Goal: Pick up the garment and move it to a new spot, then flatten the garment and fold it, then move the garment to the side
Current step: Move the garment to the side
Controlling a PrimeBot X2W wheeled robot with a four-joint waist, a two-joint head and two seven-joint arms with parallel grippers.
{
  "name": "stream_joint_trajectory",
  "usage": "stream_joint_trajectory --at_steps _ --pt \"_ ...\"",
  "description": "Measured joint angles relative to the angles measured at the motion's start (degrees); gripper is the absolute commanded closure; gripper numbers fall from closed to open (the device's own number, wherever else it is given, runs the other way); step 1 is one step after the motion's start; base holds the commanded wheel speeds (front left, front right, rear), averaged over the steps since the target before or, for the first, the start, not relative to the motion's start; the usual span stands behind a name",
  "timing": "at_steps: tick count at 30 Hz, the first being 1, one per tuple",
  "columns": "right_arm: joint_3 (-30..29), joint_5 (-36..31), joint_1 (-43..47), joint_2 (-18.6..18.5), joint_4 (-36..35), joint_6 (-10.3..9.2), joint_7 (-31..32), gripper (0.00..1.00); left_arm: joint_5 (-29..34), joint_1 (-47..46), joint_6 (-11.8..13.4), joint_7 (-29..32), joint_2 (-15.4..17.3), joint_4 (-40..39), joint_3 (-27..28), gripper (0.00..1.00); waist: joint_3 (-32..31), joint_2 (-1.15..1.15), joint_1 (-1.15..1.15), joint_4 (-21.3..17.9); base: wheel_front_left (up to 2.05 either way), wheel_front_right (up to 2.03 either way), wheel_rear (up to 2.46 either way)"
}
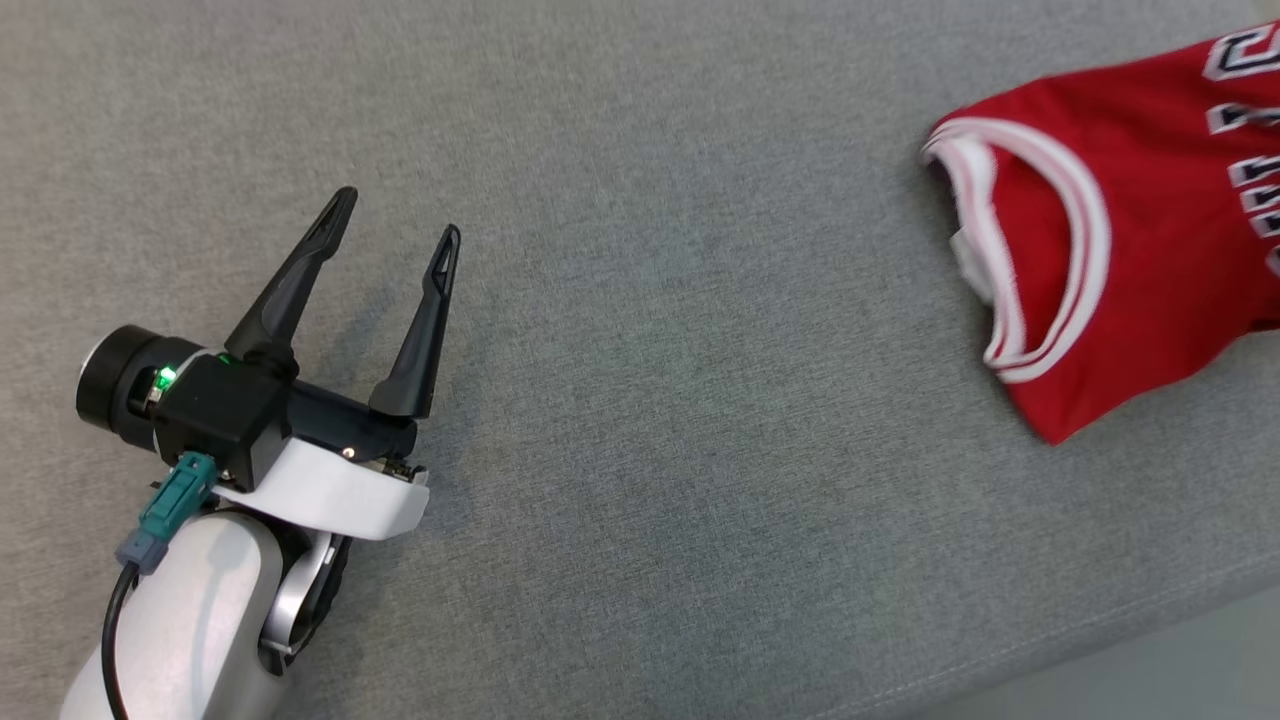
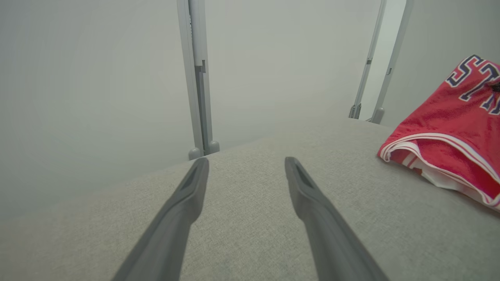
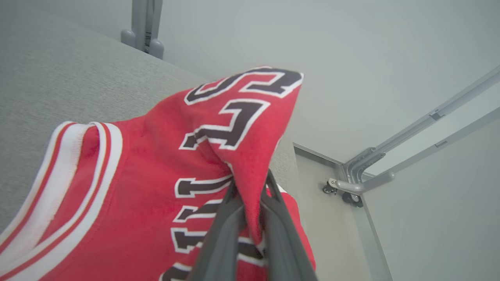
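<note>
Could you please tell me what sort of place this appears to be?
Probably a robot test room: a grey fabric-covered work surface, bare pale walls with metal frame posts, and a red jersey.

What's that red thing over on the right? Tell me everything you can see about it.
It's a red sleeveless jersey of soft, knit-looking cloth, with white-and-red striped trim round an opening and dark letters outlined in white. It is folded into a bundle. The right gripper is shut on a fold through the lettering and holds it up in a peak, while the rest lies on the grey fabric surface near its edge.
</note>
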Motion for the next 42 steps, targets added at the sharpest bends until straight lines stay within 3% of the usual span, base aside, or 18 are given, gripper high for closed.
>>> stream_joint_trajectory --at_steps 9,10,12,13,20,27,34,42 --pt "0.6 1.5 -8.3 -6.7 12.7 0.0 -4.0 1.0 0.9 -2.8 -0.7 0.8 0.6 -0.8 -1.0 0.0 5.9 0.0 0.0 0.7 0.0 0.0 0.0" --pt "0.8 1.1 -9.1 -7.0 14.2 0.0 -4.7 0.91 1.1 -2.9 -0.7 0.9 0.7 -0.9 -1.0 0.0 6.3 0.0 0.0 0.9 0.0 0.0 0.0" --pt "1.3 0.8 -10.8 -7.0 17.4 0.0 -5.3 0.36 1.1 -3.3 -0.7 0.9 0.8 -0.9 -1.0 0.0 6.8 0.0 0.0 1.4 0.0 0.0 0.0" --pt "1.3 0.4 -11.6 -6.7 19.2 0.0 -5.3 0.0 1.1 -3.6 -0.7 1.0 0.9 -1.0 -1.1 0.0 7.0 0.0 0.0 1.6 0.0 0.0 0.0" --pt "-0.4 -3.6 -15.1 -2.9 28.6 0.0 -9.5 0.0 0.9 -3.9 -0.5 0.7 0.6 -0.4 -1.2 0.0 6.8 0.0 0.0 2.5 0.0 0.0 0.0" --pt "-7.6 -5.8 -14.9 2.8 29.1 0.0 -14.0 0.0 -0.8 -1.7 0.6 -1.2 -0.1 1.7 -0.4 0.0 3.1 0.0 0.0 2.8 0.0 0.0 0.0" --pt "-17.2 -7.2 -6.6 12.3 18.0 -0.01 -14.9 0.0 -2.9 2.7 2.9 -2.9 -0.7 2.9 1.8 0.0 -2.8 0.0 0.0 3.5 0.0 0.0 0.0" --pt "-20.0 -13.1 8.2 25.6 -2.1 -0.01 -13.0 0.0 -5.0 8.0 4.9 -4.5 -1.2 3.4 5.1 0.0 -9.6 0.0 0.0 5.9 0.0 0.0 0.0"
